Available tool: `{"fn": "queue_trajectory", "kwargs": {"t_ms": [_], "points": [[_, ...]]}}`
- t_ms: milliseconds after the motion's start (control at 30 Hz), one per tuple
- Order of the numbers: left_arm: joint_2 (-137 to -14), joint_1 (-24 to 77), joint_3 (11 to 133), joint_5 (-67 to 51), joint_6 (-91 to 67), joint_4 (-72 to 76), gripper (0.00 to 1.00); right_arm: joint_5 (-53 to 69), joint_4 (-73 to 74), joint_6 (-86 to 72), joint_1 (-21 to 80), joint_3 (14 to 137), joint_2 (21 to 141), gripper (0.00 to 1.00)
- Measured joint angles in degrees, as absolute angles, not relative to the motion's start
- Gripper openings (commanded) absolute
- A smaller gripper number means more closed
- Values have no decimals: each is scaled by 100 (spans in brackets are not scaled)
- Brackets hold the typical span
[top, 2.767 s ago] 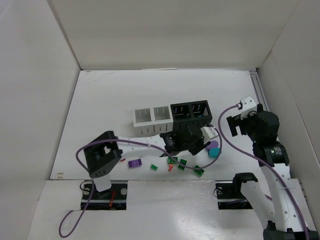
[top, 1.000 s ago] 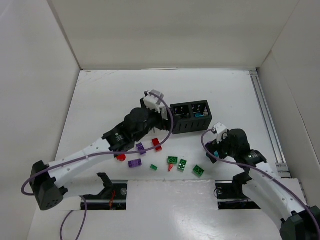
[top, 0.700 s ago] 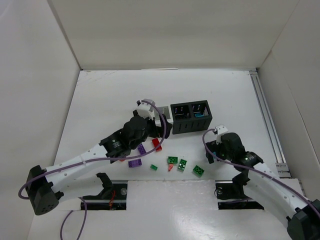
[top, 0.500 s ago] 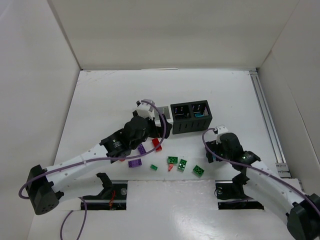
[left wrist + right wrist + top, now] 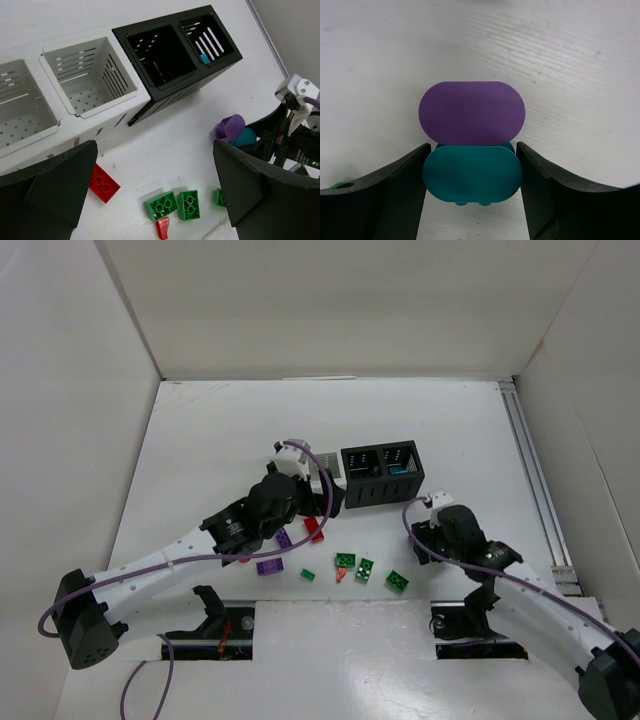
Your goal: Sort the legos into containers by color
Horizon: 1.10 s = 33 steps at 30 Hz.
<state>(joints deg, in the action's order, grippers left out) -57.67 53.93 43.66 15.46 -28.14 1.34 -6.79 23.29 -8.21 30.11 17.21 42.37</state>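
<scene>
The right end effector (image 5: 472, 145) is down at the worktop (image 5: 220, 440) and pinches a teal round piece (image 5: 471, 172). Its two fingers (image 5: 380, 190) lie against the piece's left and right sides with no gap showing. A purple round piece (image 5: 471, 112) sits just beyond the fingertips, touching the teal one and overlapping its far edge. It is outside the grip.

From the left wrist view, the same pair shows as purple (image 5: 230, 127) beside teal (image 5: 245, 137), close to the near right corner of the black containers (image 5: 170, 100).

The left end effector (image 5: 154, 150) hangs above the worktop with its fingers spread wide and nothing between them. It is just in front of the row, near where the white containers (image 5: 112, 106) join the black ones. A red lego (image 5: 104, 183) lies on the worktop close to its left finger. Two green legos (image 5: 162, 205) (image 5: 188, 205) lie side by side nearer the middle, with a small red piece (image 5: 161, 227) touching the first. A third green lego (image 5: 220, 196) is partly hidden by the right finger.

Both white containers look empty. The outer black container holds a small teal lego (image 5: 202, 59) against its wall. In the overhead view, two purple legos (image 5: 268, 566) (image 5: 283, 538) lie beside the left arm.
</scene>
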Motion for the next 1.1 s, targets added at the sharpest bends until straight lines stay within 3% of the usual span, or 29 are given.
{"fn": "queue_trajectory", "kwargs": {"t_ms": [233,533,900,1033,1100], "points": [[-5848,5393,4399,661,-2591,198,100,318,2126,801,3201,2145,3339,45],[-6458,5387,4512,-1653,-2228,779,100,1315,1011,2362,3977,2842,3817,40],[-6600,5011,4602,-2491,-2237,1186,100,2237,239,3166,4200,2965,3861,42],[-6692,4974,4602,-2635,-2265,1291,89,2504,104,3293,4248,2965,3826,42],[-6742,4974,4602,-2733,-2311,1369,66,2587,-8,3328,4248,2965,3800,42]]}}
